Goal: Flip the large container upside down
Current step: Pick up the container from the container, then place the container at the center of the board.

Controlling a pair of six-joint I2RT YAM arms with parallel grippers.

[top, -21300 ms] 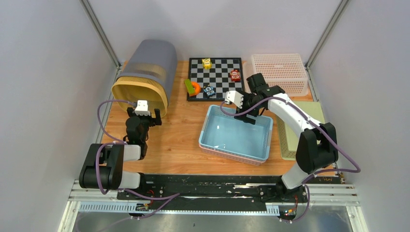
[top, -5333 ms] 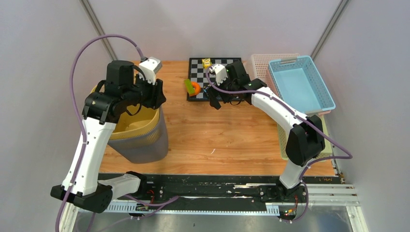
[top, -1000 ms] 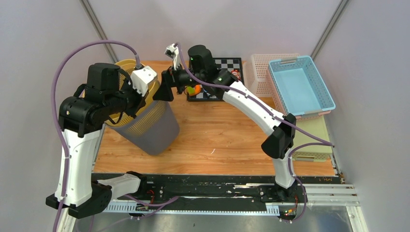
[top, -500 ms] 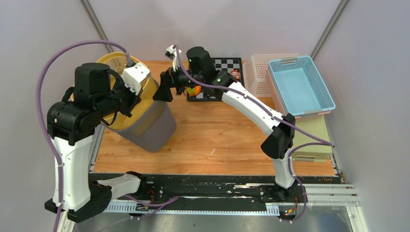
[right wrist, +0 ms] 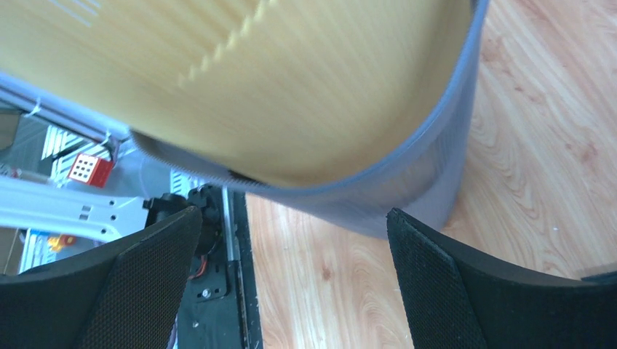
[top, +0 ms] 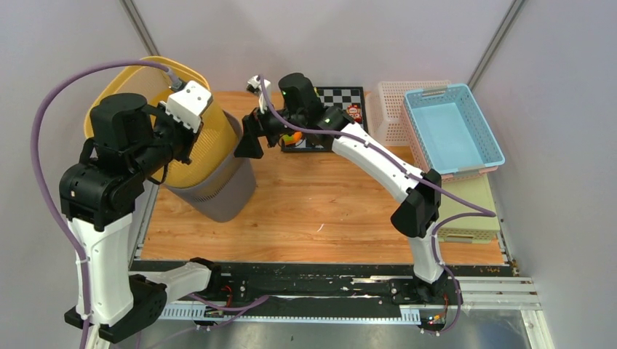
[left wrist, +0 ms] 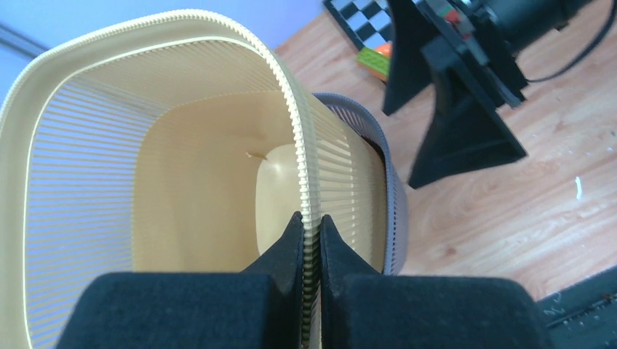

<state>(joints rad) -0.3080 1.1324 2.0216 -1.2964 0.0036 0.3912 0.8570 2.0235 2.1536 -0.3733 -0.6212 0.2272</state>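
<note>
Item logged from my remote station: large container (top: 196,156), yellow slatted liner in a grey outer shell, at the 9 o'clock side of the desk (top: 327,203).

Position: I found it standing upright. The grey base end sat low near the desk's left edge, and the mouth was raised above it.

Long axis: I read it as running upward from the base to the mouth. The opening pointed up, so I judged it well short of inverted.

Left tool (left wrist: 309,240): pinched narrow on the yellow rim (left wrist: 298,145), one finger inside the wall and one outside. This arm was the nearer one and carried the load.

Right tool (top: 246,138): spread wide and holding nothing. The container lay at 9 o'clock from it, with the grey band showing between its fingers in the wrist view. I could not tell whether it touched the wall.

Relation governing the next move: to my eye the yellow liner had to travel on up, out of the grey shell. The right tool was placed to steady the 3 o'clock side.

Other stock: chessboard (top: 335,98) at 12 o'clock, blue basket (top: 451,131) at 2 o'clock.
</note>
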